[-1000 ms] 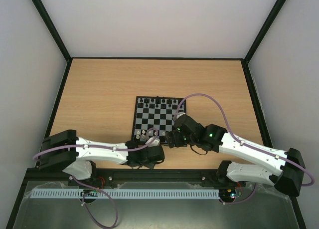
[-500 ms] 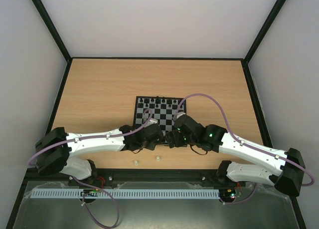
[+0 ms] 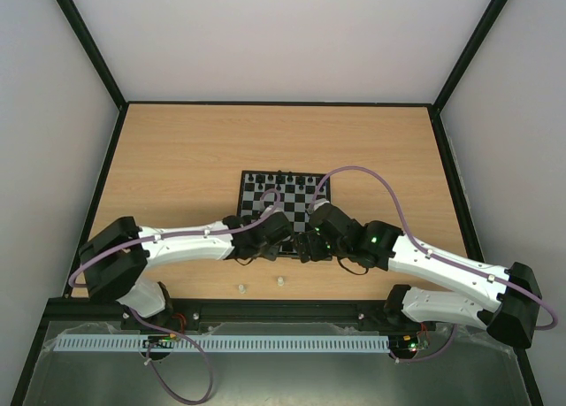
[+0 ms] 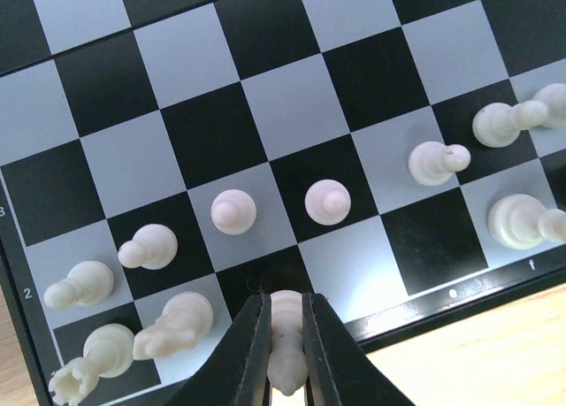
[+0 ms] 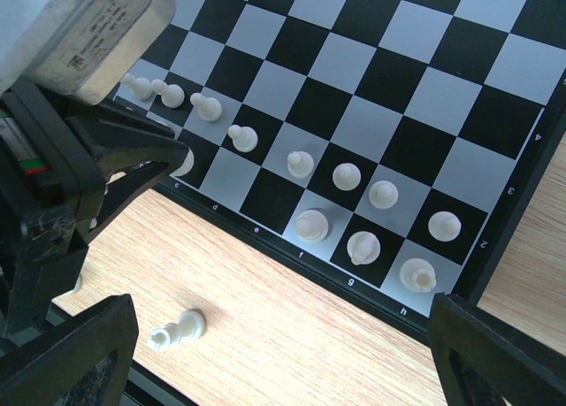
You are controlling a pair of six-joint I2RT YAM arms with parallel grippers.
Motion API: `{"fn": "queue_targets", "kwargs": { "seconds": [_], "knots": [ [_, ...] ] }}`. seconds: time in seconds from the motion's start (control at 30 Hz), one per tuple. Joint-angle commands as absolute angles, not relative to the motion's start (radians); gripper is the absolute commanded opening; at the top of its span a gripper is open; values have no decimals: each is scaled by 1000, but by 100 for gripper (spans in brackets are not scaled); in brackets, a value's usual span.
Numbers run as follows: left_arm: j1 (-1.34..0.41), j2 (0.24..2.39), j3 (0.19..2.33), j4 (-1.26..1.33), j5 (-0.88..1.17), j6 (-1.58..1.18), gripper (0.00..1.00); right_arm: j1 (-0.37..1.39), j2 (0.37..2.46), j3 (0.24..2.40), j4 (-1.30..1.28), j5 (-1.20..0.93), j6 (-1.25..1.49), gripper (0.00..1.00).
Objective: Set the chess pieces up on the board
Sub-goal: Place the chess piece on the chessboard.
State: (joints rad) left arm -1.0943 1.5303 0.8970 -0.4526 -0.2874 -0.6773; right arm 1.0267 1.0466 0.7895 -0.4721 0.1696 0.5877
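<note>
The board (image 3: 265,196) lies mid-table, with tiny black chessmen (image 3: 279,173) on its far rank. Several white chess pieces (image 4: 234,211) stand on its two near ranks, also in the right wrist view (image 5: 311,225). My left gripper (image 4: 285,328) is shut on a white piece (image 4: 286,353), held over a black square in the near rank (image 3: 272,234). My right gripper (image 5: 283,357) is open wide and empty, above the board's near right edge (image 3: 309,243). Two loose white pieces (image 3: 240,288) (image 3: 280,281) lie on the table near the front edge; one shows in the right wrist view (image 5: 177,328).
The left arm's wrist (image 5: 97,149) fills the left of the right wrist view, close beside my right gripper. A knight (image 4: 172,326) stands on its square next to the held piece. Black frame posts and white walls (image 3: 53,158) enclose the wooden table (image 3: 177,158).
The left arm has swung from the table's front edge up to the board's near rank with a white piece in its jaws. Two loose pieces came into view. The right arm stayed still.
</note>
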Motion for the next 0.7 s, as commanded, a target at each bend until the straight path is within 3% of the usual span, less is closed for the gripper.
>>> {"fn": "queue_targets", "kwargs": {
  "seconds": [0.0, 0.67],
  "knots": [
    [-1076, 1555, 909, -436, -289, -649, 6, 1022, 1045, 776, -479, 186, 590, 91],
    [-1048, 1614, 908, -411, -257, -630, 10, 1023, 1063, 778, -479, 183, 587, 91]
  ]
}}
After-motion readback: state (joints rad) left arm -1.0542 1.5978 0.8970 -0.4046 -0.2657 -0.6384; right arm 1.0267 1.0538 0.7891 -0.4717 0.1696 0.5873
